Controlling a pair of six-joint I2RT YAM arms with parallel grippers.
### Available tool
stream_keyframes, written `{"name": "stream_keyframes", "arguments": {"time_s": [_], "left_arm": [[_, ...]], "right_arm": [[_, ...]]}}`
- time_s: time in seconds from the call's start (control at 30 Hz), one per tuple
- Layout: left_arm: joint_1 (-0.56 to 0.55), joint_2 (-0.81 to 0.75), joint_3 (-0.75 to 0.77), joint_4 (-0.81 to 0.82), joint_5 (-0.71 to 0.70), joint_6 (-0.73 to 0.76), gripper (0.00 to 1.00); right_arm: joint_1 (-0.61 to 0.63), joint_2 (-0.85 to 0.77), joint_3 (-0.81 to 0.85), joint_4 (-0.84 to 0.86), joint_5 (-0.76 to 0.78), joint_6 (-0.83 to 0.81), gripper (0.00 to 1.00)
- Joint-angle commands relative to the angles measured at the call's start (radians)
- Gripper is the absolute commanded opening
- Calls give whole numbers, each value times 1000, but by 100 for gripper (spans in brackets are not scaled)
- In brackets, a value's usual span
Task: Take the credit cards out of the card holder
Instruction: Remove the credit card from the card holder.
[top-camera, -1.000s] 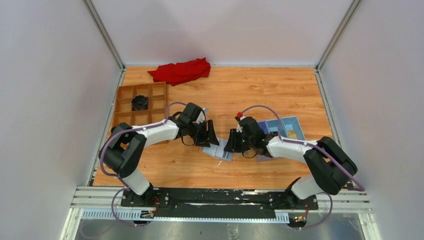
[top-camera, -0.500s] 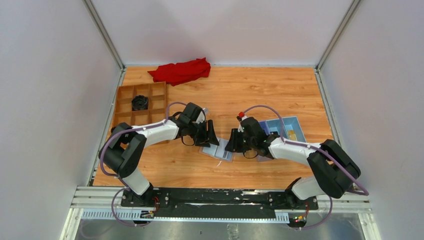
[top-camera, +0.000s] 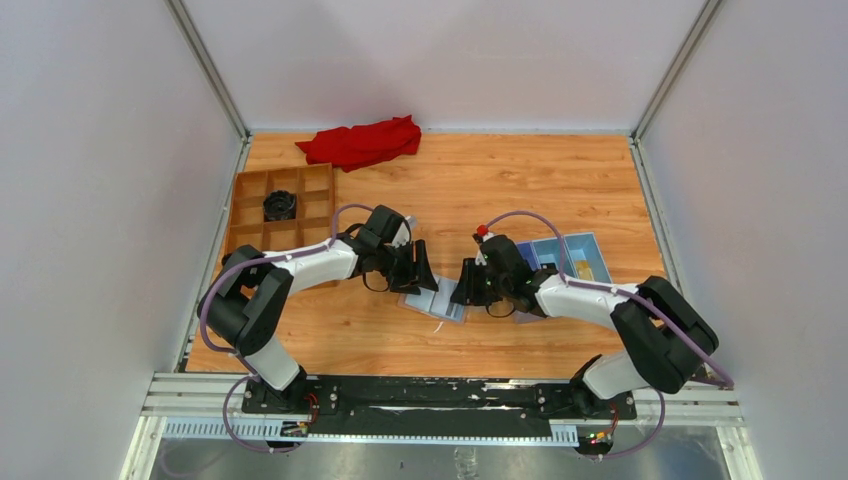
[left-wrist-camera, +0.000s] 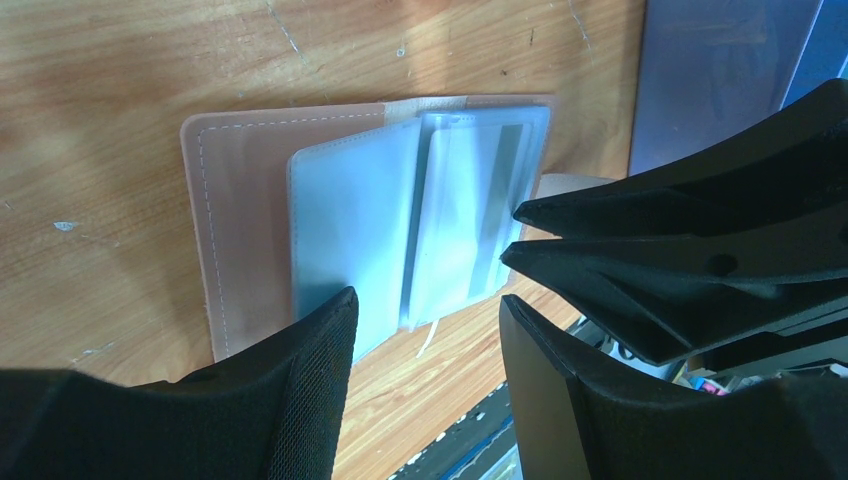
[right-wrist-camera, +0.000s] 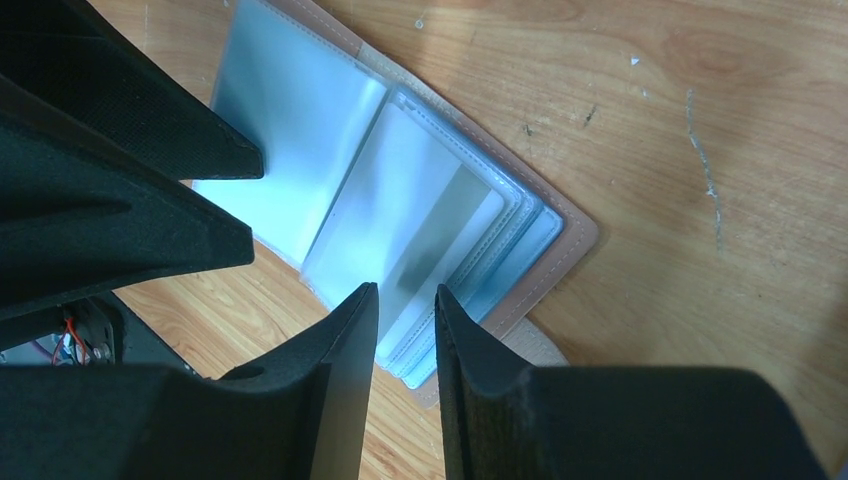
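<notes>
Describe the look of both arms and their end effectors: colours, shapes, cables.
The left arm and right arm have white shells over black joints, each trailing a looping purple cable. A small red cap sits by the right wrist. The left end effector and right end effector are matt black, each with two tapering wedge-shaped fingers.

The left arm (top-camera: 300, 265) and right arm (top-camera: 590, 298) have white shells and black joints, each with a looping purple cable (top-camera: 343, 211). A red cap (top-camera: 480, 230) marks the right wrist. The left gripper (left-wrist-camera: 425, 300) and right gripper (right-wrist-camera: 405, 290) have matte black, wedge-shaped fingers (left-wrist-camera: 300, 390).
</notes>
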Motion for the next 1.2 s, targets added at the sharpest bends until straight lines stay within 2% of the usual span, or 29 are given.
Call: {"name": "stream_keyframes", "arguments": {"time_s": [0.0,0.53,1.0,1.17], "left_arm": [[4,-5,11,-10,3,12,57],[4,-11,6,-12,1,17,57],[4,-21,2,-7,6,12,57],[4,-20,4,-4,7,12,57]], "right_arm": [[17,35,-10,-3,22,-2,32],[17,-10,-23,-15,56,-1,34],[17,20,-20,-7,42,1,34],[18,43,-19,5,34,3,41]]}}
